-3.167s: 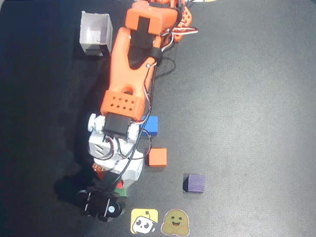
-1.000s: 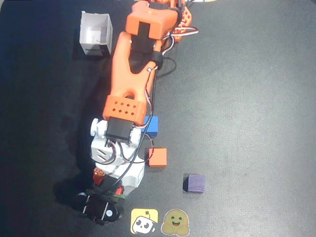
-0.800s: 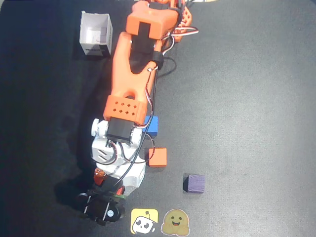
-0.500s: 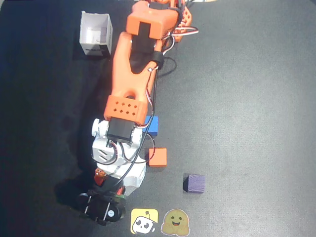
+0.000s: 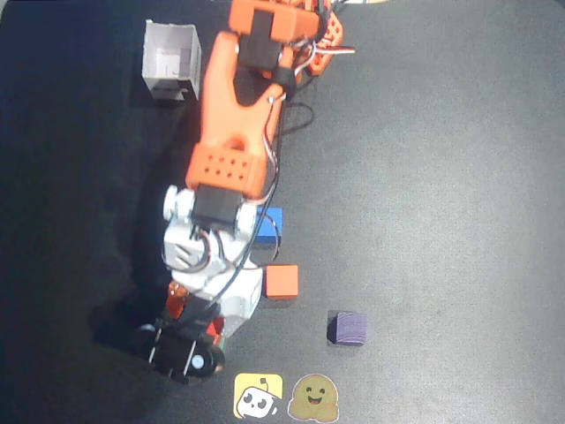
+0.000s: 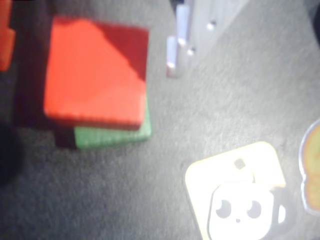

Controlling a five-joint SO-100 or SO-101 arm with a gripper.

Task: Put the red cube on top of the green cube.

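In the overhead view the arm reaches toward the table's [image 5: 459,177] near edge, its gripper [image 5: 196,329] hiding nearly all of the red cube [image 5: 214,327], only a sliver showing. In the wrist view the red cube [image 6: 95,72] sits on the green cube [image 6: 112,136], slightly offset; one pale finger [image 6: 182,35] stands just right of it, untouching, the jaws parted.

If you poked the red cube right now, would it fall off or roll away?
It probably would not roll: the red cube has flat faces and square edges. It might slide, though, since it sits a bit off-centre on the green cube, whose edge peeks out below. It looks solid and stiff.
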